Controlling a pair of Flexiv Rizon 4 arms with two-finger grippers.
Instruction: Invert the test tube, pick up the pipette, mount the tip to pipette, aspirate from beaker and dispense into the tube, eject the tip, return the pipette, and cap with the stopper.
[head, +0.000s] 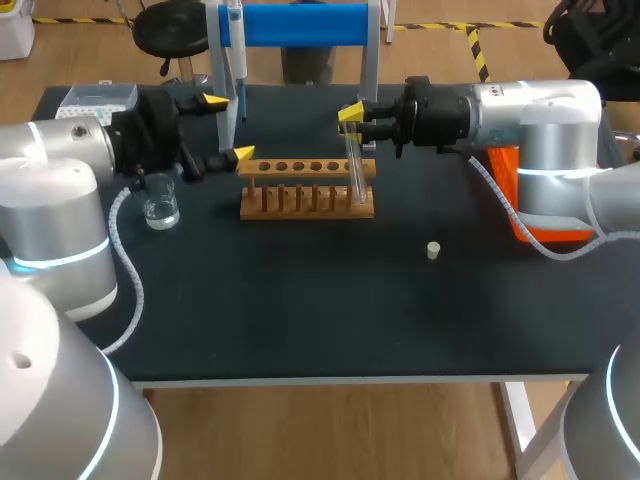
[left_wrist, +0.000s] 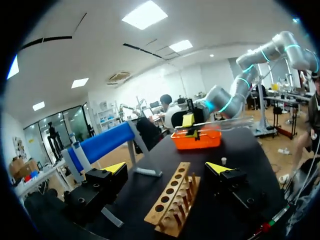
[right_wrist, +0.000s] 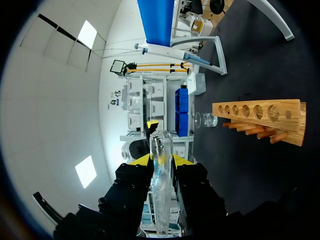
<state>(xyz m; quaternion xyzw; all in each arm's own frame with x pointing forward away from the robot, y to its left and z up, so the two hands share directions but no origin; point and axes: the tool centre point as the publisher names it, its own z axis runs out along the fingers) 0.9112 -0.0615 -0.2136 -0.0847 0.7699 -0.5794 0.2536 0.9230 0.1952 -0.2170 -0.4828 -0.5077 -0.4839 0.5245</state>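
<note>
Head view: the test tube (head: 356, 170) is seen clamped between the yellow tips of the right gripper (head: 352, 112), near upright at the three-o'clock end of the wooden rack (head: 307, 190). Whether its lower end is seated in a hole cannot be told. The left gripper (head: 229, 127) is held released, with its fingers spread wide and nothing grasped, at the rack's nine-o'clock end. The beaker (head: 160, 206) is placed at seven o'clock from that gripper. The stopper (head: 433, 250) lies well apart, at four o'clock from the rack. The pipette (head: 236, 40) is hung on the stand (head: 300, 24) at the rack's eleven o'clock.

Picking up the pipette is judged to be the step in hand. It would be done well if the tube is held still while the open left gripper is lined up with the pipette. The grasp should be kept firm so that the smooth glass is not let slip, and the tube lined up with its seat before it is lowered.

Right wrist view: the tube's open mouth is shown just past the fingertips, a detail not made out from above. Left wrist view: the orange bin, largely hidden behind the right arm from overhead, is shown in full beyond the rack. The rack itself is seen between the spread fingers, apart from both.
</note>
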